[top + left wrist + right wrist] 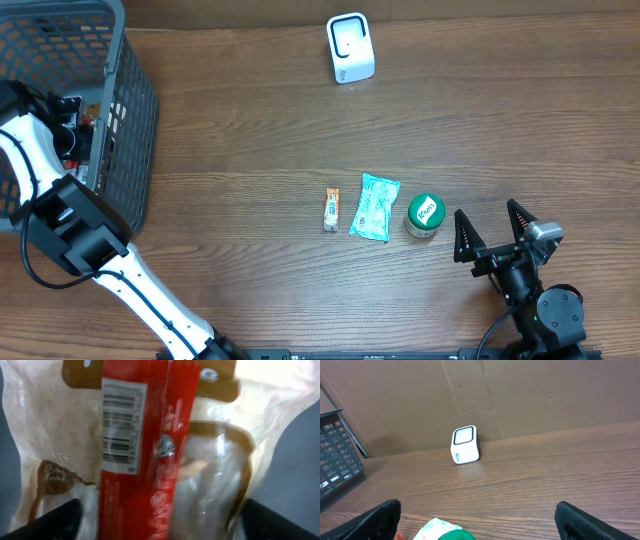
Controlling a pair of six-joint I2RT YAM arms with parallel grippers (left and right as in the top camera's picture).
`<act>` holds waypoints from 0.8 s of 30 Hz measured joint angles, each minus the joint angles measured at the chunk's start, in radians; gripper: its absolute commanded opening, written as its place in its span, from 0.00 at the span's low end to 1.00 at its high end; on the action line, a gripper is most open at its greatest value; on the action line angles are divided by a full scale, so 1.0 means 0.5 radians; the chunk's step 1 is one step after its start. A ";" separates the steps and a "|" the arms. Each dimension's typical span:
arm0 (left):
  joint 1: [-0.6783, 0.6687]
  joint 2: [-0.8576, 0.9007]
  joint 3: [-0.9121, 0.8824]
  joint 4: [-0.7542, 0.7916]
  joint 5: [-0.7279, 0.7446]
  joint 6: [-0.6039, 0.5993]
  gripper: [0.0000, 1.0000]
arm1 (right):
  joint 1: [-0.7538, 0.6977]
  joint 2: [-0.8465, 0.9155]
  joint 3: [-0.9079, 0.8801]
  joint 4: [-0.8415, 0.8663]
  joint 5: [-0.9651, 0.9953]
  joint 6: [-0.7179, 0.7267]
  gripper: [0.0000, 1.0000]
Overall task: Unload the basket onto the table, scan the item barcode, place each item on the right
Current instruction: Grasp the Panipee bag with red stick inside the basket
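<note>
Left wrist cam only: left claw [162, 527] was open, fingers spread either side of a red packet [135, 460] with its barcode label [117, 430] facing the camera, lying on a clear bag [215, 475]; contact unclear. Overhead hid that packet but showed the left arm reaching into the grey basket [130, 120] at the worktop's [250, 120] far-left corner. Right claw [486, 215] was open and empty, near the green-lidded tub [424, 214], teal pouch [374, 207] and small orange packet [332, 209]. Scanner [350, 47] stood well apart at the back.
</note>
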State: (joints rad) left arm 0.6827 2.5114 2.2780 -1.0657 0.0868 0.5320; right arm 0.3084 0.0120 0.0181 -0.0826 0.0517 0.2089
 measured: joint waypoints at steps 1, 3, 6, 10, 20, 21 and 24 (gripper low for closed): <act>0.000 0.004 0.003 -0.017 0.002 -0.002 0.58 | -0.001 0.000 0.000 -0.001 -0.001 -0.001 1.00; 0.000 0.005 0.005 -0.035 0.009 -0.002 0.45 | -0.001 0.000 0.000 -0.001 0.000 0.000 1.00; 0.000 0.005 0.005 -0.056 0.014 0.004 0.26 | -0.001 0.000 0.000 -0.001 0.000 -0.001 1.00; -0.003 -0.005 0.047 -0.082 -0.019 0.011 0.04 | 0.000 0.000 0.000 -0.001 0.000 0.000 1.00; 0.014 -0.011 0.065 -0.103 0.077 -0.037 0.04 | -0.001 0.000 0.000 -0.001 -0.001 0.000 1.00; 0.014 -0.014 0.068 -0.110 0.092 -0.064 0.04 | -0.001 0.000 0.000 -0.001 0.000 -0.001 1.00; 0.012 -0.028 0.069 -0.134 0.152 -0.156 0.04 | -0.001 0.000 0.000 -0.001 0.001 0.001 1.00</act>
State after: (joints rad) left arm 0.6888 2.4973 2.3123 -1.1324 0.1627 0.4541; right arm 0.3080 0.0120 0.0181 -0.0830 0.0521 0.2092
